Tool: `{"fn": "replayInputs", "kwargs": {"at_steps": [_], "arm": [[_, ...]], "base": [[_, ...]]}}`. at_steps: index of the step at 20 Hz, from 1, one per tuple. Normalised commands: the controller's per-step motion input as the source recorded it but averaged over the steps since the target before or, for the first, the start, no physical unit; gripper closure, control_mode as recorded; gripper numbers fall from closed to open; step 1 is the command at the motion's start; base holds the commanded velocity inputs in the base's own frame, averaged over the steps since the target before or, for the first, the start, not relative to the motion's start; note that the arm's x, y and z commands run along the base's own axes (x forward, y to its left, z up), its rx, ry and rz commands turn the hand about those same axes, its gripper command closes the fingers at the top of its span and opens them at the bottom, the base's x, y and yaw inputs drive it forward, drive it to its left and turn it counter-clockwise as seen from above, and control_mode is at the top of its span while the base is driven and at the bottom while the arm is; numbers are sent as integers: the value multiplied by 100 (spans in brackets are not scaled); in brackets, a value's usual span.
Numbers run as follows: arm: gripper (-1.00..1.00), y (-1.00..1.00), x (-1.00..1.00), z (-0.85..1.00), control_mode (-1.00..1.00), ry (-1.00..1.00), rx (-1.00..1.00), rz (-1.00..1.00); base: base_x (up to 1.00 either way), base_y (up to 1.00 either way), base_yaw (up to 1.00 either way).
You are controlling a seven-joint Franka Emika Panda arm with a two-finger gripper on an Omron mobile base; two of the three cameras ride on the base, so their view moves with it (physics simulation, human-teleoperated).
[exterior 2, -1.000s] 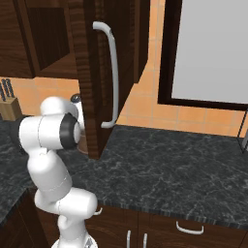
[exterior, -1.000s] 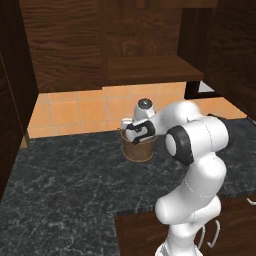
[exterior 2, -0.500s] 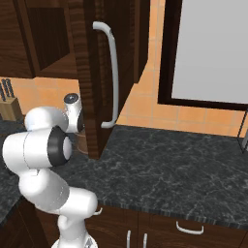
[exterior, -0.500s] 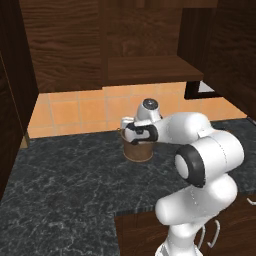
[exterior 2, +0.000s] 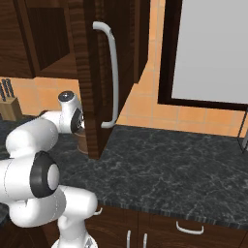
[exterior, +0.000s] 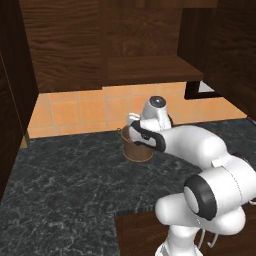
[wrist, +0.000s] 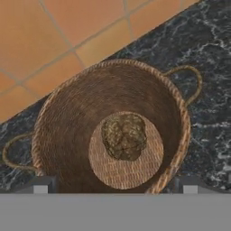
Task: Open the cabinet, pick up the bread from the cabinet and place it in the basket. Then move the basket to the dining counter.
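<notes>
Hand view: the bread (wrist: 124, 136) lies on the basket's floor, mid-frame, so the basket (wrist: 67, 131) now needs gripping and carrying. The basket stands on the black counter (wrist: 207, 90) against the orange tiles. The hand (wrist: 115, 189) hangs released, holding nothing, jaws wide above the near rim. Best to close on one wall, squarely, then lift level. No writing is legible.
</notes>
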Motion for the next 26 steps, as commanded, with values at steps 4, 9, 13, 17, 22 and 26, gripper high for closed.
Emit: {"fn": "replayInputs", "kwargs": {"at_steps": [4,9,13,17,22,26], "arm": [[-100,-14,-9,0,-100,20,21,-17],[-100,-11,0,-25,-100,7,1,-21],[-100,-18,0,-27,-100,14,0,-15],[-100,-18,2,-13,-100,12,1,-5],[-100,0,17,-36,-100,6,8,0],[-100,0,13,-49,-100,3,10,0]], "base": [[0,0,0],[0,0,0],[0,0,0],[0,0,0],[0,0,0],[0,0,0]]}}
